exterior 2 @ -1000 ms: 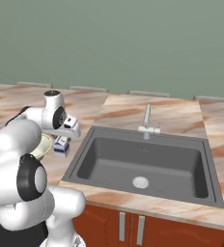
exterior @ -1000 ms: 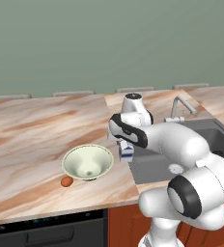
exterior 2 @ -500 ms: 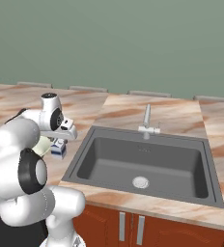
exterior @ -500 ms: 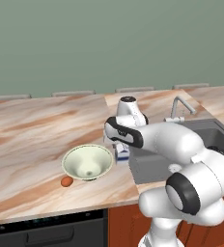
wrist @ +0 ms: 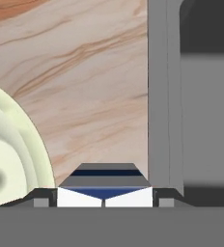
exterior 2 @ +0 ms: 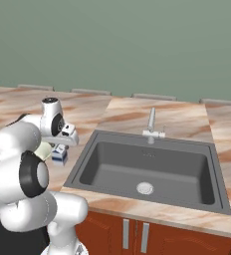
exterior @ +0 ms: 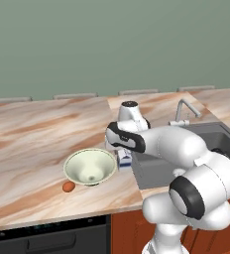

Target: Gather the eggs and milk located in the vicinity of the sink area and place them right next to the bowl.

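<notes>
Tool state: I am seeing the tool (wrist: pixel 104 198) closed on the milk (wrist: pixel 104 185); in the hand view the carton's top is sitting between the two dark finger tips, one at each side.
Milk position: I am reading the milk (exterior: pixel 125 158) directly below the tool (exterior: pixel 125 151), in the strip of table (exterior: pixel 32 134) between the bowl and the sink; whether its base is touching the table I cannot tell.
Bowl bearing: the bowl (exterior: pixel 90 166) is lying just beside the carton, on the side away from the sink (exterior 2: pixel 147 169); in the hand view its rim (wrist: pixel 22 144) is curving close to one finger tip.
Governing relation: I am judging the carton already next to the bowl, so the coming move should call only for a short lowering and release, not a traverse.
Risk: I am expecting little clearance on the bowl side when the fingers part.
Eggs: the orange-brown egg (exterior: pixel 68 186) is resting on the table beyond the bowl, just beside its rim.
Remaining: I am judging the pale egg still to be fetched.
</notes>
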Motion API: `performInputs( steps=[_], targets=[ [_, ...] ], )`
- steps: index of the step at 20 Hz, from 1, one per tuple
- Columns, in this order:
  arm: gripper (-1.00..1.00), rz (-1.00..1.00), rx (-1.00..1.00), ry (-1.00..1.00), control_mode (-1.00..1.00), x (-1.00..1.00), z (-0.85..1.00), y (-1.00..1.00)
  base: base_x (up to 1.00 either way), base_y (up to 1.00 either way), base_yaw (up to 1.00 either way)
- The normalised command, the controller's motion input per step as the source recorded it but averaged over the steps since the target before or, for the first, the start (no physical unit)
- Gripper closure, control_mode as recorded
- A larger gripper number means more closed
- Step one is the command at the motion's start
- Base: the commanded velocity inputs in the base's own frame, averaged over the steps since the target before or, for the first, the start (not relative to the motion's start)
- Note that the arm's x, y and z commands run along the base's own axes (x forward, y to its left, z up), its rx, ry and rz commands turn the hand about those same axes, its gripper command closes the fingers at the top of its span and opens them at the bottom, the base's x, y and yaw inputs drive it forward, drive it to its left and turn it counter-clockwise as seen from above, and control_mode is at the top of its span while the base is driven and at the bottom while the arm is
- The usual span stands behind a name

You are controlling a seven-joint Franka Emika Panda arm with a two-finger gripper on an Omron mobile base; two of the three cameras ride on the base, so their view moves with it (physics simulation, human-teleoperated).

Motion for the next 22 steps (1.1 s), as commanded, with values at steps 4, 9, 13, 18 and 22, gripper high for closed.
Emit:
performInputs(
  steps=[4,9,13,18,22],
  targets=[
    [1.0,0.0,0.0,0.0,-1.0,0.0,-0.24,0.0,0.0,0.0,0.0],
    [1.0,0.0,0.0,0.0,-1.0,0.0,-0.09,0.0,0.0,0.0,0.0],
    [1.0,0.0,0.0,0.0,-1.0,0.0,0.0,0.0,0.0,0.0,0.0],
    [1.0,0.0,0.0,0.0,-1.0,0.0,0.0,0.0,0.0,0.0,0.0],
    [-1.0,0.0,0.0,0.0,-1.0,0.0,0.0,0.0,0.0,0.0,0.0]
  ],
)
